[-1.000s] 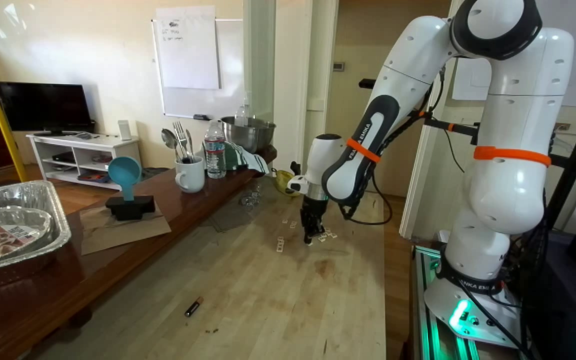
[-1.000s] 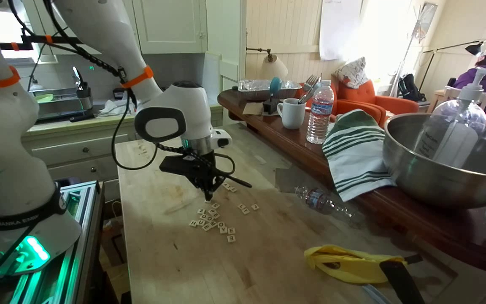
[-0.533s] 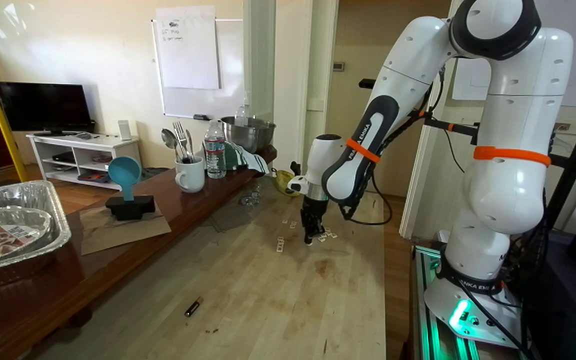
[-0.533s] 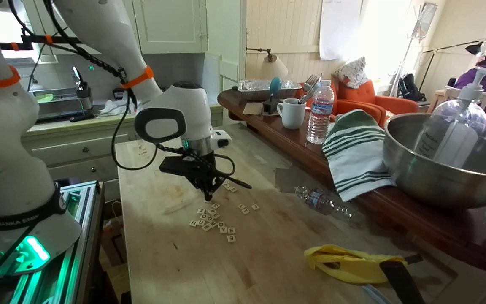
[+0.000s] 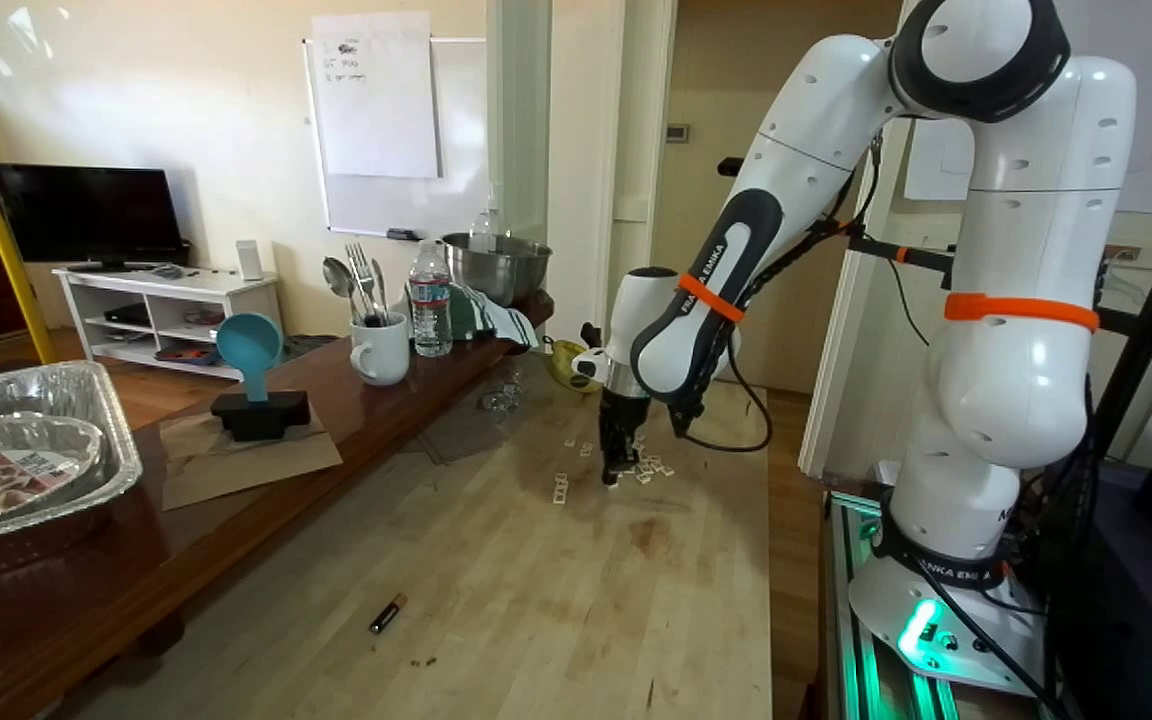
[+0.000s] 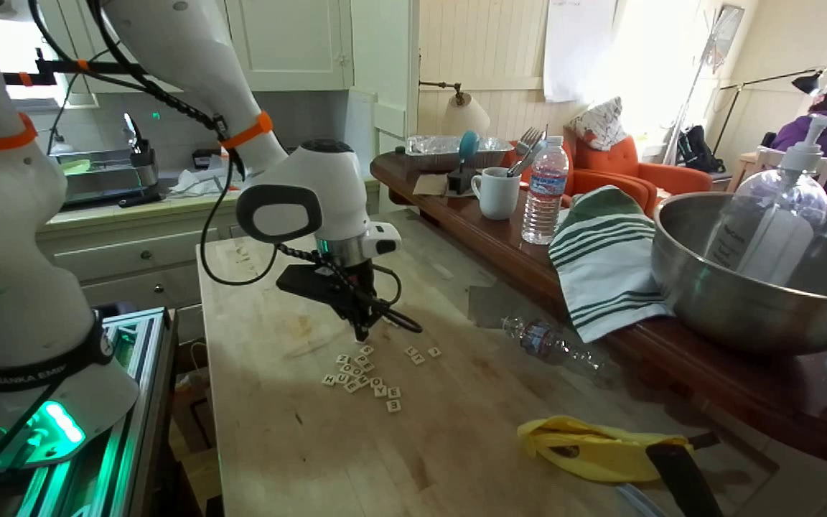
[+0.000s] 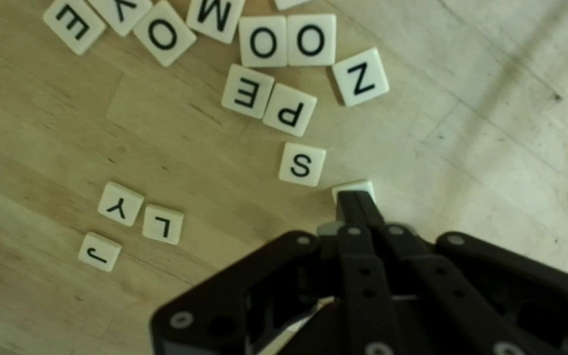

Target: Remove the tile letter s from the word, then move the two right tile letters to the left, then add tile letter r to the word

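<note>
Both the arm (image 5: 806, 130) and the gripper (image 5: 610, 478) have shifted slightly leftward in an exterior view since the earlier frame, and the small tile (image 5: 613, 486) at the tip appears to have gone with them. From its base at the lower right of that frame the arm rises, arches over at the top edge and slopes down to the left, with the gripper pointing almost straight down at the bench (image 5: 536, 600). Its fingers (image 7: 350, 209) are closed, pressed together in the wrist view, their tips covering part of that tile.

The word (image 5: 560, 489), a short line of tiles, lies near the gripper and to the left of it, around the center of the frame; its letters are too small to read. In an exterior view the gripper (image 6: 362, 337) and its cables (image 6: 392, 316) hide most of it.

Fifteen tiles (image 7: 263, 42) show in the wrist view: three O, two E, two Y, one each of M, Z, P, S, L and J, the one under the tips with its letter hidden, and a sliver cut off by the top edge. The S tile (image 7: 302, 164) lies near the fingertips, to their upper left, apart from the covered tile.

One battery (image 5: 388, 613) lies toward the lower left in an exterior view, where two foil trays (image 5: 116, 440), one inside the other, run off the left edge.
</note>
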Robot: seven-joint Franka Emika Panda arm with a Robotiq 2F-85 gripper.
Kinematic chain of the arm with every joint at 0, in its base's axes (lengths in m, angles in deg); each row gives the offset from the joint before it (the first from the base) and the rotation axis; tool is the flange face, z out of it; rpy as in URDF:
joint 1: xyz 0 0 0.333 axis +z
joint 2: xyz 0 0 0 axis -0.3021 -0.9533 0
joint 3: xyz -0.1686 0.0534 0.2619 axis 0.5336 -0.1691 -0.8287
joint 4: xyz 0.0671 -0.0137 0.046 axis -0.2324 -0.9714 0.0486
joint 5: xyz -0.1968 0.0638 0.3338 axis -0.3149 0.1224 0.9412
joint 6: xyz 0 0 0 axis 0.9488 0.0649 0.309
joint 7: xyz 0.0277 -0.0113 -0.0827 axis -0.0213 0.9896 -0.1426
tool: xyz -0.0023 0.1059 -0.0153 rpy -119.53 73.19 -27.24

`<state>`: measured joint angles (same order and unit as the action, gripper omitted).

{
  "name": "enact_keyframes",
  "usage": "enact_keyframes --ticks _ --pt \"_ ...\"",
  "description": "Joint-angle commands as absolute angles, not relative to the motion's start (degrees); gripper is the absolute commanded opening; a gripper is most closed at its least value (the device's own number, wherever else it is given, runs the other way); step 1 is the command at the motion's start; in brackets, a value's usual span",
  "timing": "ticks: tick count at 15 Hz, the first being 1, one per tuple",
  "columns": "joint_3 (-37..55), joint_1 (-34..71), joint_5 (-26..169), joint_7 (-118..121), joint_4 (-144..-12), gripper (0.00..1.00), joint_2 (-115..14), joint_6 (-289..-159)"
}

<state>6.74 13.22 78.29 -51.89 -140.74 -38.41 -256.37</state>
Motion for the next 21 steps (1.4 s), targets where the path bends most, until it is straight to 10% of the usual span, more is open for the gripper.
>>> enact_keyframes --ticks 1,21 --pt "5.55 12.10 81.20 -49.43 -137.70 0.00 -42.98 -256.57" --pt "3.60 8.62 91.64 -41.01 -132.34 0.00 -47.07 -256.45"
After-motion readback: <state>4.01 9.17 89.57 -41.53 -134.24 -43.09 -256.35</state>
